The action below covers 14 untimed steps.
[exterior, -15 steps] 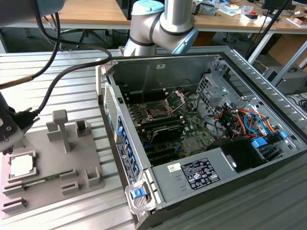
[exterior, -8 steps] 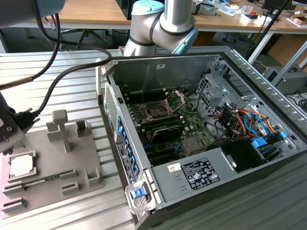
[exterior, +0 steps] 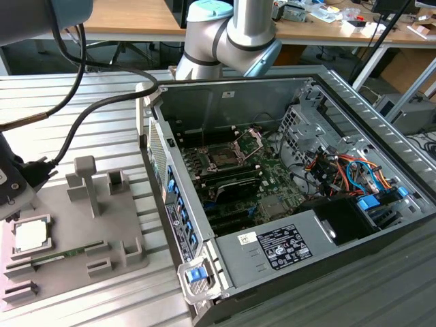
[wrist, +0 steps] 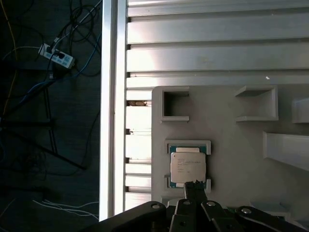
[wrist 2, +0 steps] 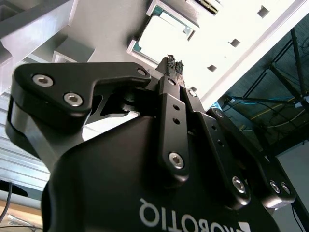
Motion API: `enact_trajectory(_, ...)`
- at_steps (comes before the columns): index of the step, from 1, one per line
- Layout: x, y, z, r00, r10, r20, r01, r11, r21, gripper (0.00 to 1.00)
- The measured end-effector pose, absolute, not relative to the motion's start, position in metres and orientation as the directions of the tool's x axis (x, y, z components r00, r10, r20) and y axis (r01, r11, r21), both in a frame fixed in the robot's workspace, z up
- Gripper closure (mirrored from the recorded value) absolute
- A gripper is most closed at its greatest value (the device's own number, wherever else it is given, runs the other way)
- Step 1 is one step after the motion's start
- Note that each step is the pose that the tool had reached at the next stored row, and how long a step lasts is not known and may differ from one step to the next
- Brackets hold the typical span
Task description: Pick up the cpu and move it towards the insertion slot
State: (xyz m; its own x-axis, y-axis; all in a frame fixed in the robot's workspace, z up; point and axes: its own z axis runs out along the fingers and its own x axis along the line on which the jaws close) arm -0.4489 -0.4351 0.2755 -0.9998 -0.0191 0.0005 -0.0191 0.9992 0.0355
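First wrist view has the gripper [wrist: 193, 184] pointing straight down, jaws together, over the cpu [wrist: 188, 167] in a grey tray [wrist: 236, 159].

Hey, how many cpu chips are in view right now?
1. The cpu lies in its recess on the grey tray, close to the gripper. The insertion slot looks empty, though its inside is hard to see.

In the second wrist view we lose one corner of the cpu [wrist 2: 161, 36] behind the tool [wrist 2: 172, 62]; glare washes out the chip's face.
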Motion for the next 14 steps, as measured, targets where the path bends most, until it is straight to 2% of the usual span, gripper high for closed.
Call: enact_trajectory(14,-0.4490,-0.4351,0.2713,-1.000,-0.019,0.001,-0.019,0.999,0.035,0.89)
